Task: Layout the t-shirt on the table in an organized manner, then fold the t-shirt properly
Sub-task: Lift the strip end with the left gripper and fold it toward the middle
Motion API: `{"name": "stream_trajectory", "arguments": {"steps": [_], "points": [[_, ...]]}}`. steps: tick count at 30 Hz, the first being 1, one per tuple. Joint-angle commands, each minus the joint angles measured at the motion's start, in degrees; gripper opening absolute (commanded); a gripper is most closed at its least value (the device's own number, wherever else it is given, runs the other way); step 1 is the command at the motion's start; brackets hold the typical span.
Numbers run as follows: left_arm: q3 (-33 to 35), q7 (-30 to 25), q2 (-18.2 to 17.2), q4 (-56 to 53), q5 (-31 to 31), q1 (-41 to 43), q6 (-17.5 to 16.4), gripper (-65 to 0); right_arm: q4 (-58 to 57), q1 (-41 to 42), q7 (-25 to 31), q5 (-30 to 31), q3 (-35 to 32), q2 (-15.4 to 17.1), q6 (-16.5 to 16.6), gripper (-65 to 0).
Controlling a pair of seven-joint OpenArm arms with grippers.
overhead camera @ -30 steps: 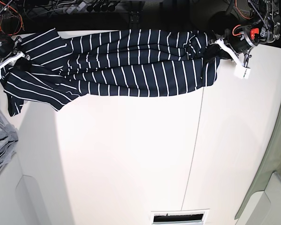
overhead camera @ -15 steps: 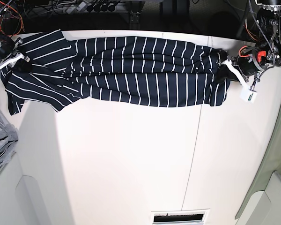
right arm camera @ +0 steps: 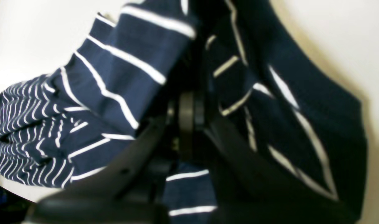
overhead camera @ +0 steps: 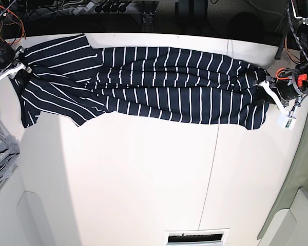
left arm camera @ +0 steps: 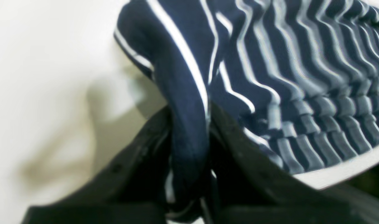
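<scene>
T-shirt [overhead camera: 154, 82] stretched along table's [overhead camera: 143, 174] far edge, long axis left-right, bunched between my left claw [overhead camera: 264, 91] at scene right and right claw [overhead camera: 16, 69] at scene left, both clamped on its fabric ends.

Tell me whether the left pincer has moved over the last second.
Yes. In the base view the left pincer, shut on the t-shirt, has moved toward that view's right and nearer the camera, away from the table's seam.

Both arms end in black housings with white fingers [overhead camera: 273, 93], the left gripper [overhead camera: 263, 88] showing red-orange parts
</scene>
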Motion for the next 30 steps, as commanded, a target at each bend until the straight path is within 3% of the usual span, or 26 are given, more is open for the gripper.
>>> {"name": "stream_trajectory", "arguments": {"steps": [1,5,10,17,23,27,28,30], "points": [[-0.13,0.02,-0.50,2.97,-3.26,-0.42,-0.52,-65.0,0.68,0.42,0.66,0.94,0.35,0.98,0.22,-65.0],[1.55,-0.11,1.14,10.12,-6.75,0.00,-0.74,-65.0,0.68,0.57,0.63,0.92,0.35,0.98,0.22,-65.0],[11.21,-1.18,5.75,13.49,-6.43,-0.26,-0.74,-65.0,0.68,0.57,0.61,0.90,0.35,0.98,0.22,-65.0],[22.75,-5.53,16.98,11.63,5.33,-4.04,-0.96,-65.0,0.68,0.55,0.13,0.87,0.35,0.96,0.22,-65.0],[27.08,-5.84,20.41,2.60,7.65,-5.95,-1.01,-65.0,0.68,0.57,-0.02,0.90,0.35,0.98,0.22,-65.0],[31.58,-6.80,20.41,1.64,7.41,-6.38,-2.51,-33.3,0.68,0.59,0.00,0.96,0.35,0.98,0.20,-65.0],[32.74,-7.28,20.41,1.64,7.41,-6.54,-2.51,-29.4,0.68,0.59,0.00,1.11,0.35,0.98,0.20,-60.0],[34.51,-7.87,20.41,1.64,7.39,-6.67,-2.49,-28.6,0.68,0.57,-0.02,1.14,0.37,1.01,0.20,-47.5]]}}
